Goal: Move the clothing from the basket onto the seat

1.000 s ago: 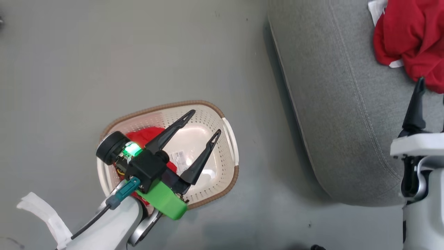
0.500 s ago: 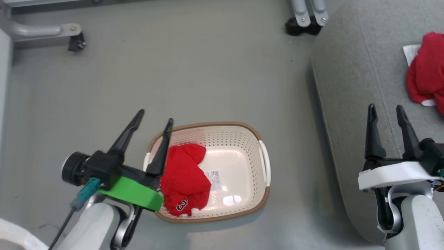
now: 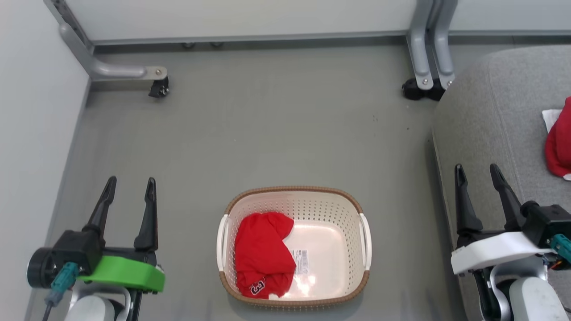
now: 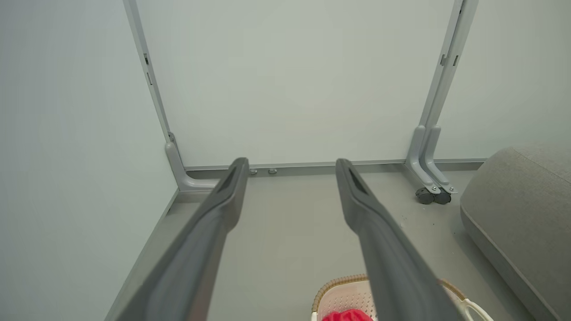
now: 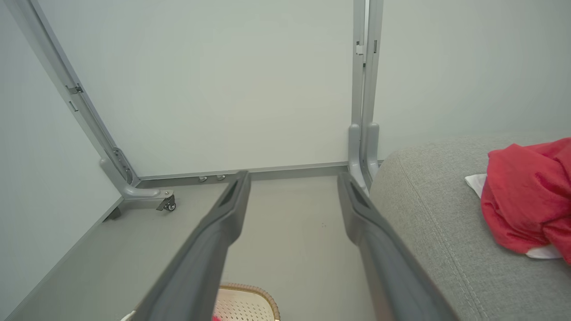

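floor [image 3: 276, 125]: grey; one open stretch runs from the basket's far rim to the wall, and there are open strips along both of the basket's short ends.
seat [image 3: 490, 133]: one grey woven cushion to the right of the basket, apart from it, with its rounded edge and stitched seam turned toward the basket.
wall panels [image 3: 250, 18]: pale, closing the room beyond the basket and on its left.
frame feet [image 3: 111, 70]: two, grey metal on dark casters, well beyond the basket; one is off to its left and the other is off to its right, at the seat's corner.
basket [image 3: 292, 190]: one, cream and perforated with a brown rim and a white handle at each short end; it stands on the floor between the grippers.
garment on the seat [image 3: 560, 142]: one, red with white trim, far right of the basket, beyond and to the right of the right gripper.
garment in the basket [image 3: 263, 249]: one, red and crumpled, in the basket's left half, nearer the left gripper but well apart from it.
left gripper [image 3: 130, 180]: left of the basket over the floor, fingers apart, holding nothing.
right gripper [image 3: 476, 167]: right of the basket at the seat's edge, fingers apart, holding nothing.
barcode sticker [image 3: 301, 261]: one, on the basket's floor just beside the garment.
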### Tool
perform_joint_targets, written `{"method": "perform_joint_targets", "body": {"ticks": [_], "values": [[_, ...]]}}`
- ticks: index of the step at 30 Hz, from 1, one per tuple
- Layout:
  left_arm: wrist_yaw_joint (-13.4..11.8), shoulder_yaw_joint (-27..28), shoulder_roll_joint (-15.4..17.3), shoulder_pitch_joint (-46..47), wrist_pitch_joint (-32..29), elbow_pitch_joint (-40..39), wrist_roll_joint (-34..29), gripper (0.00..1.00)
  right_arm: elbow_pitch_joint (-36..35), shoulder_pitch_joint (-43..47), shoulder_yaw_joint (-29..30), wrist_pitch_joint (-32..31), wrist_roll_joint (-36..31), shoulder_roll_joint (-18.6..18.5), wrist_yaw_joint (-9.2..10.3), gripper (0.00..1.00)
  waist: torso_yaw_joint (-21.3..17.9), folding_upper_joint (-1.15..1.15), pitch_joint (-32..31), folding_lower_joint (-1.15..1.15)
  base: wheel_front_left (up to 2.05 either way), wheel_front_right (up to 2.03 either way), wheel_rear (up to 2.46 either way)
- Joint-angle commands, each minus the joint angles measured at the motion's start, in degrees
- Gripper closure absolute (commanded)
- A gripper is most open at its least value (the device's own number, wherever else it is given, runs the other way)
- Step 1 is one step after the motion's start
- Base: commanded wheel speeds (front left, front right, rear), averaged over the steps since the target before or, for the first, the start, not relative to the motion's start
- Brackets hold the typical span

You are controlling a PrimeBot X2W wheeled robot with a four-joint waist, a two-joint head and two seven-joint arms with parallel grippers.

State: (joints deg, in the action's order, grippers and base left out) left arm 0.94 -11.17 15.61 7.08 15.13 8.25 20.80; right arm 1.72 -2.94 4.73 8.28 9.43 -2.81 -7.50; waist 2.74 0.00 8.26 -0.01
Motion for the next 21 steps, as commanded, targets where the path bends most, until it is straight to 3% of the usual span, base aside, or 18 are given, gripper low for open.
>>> {"method": "perform_joint_targets", "body": {"ticks": [1, 9, 21], "values": [[0.55, 0.58, -0.33, -1.32, 0.01, 0.4, -0.85, 0.0, -0.4, 1.28, -0.14, -0.3, -0.49, -0.14, 0.02, 0.0, 0.98, 0.0, -2.33, 0.01, 0.0, 0.0, 0.0], [3.18, 1.09, -2.02, -5.18, 0.01, 3.02, -4.41, 0.0, -3.64, 5.68, -0.84, -2.74, -0.75, -0.15, 0.02, 0.0, 0.39, 0.0, -5.36, 0.01, 0.0, 0.0, 0.0], [4.45, 2.09, -3.12, -7.11, 0.02, 6.12, -6.75, 0.0, -7.5, 10.13, -1.73, -5.33, -0.65, -0.15, 0.02, 0.0, 0.14, 0.0, -8.03, 0.01, 0.0, 0.0, 0.0]]}}
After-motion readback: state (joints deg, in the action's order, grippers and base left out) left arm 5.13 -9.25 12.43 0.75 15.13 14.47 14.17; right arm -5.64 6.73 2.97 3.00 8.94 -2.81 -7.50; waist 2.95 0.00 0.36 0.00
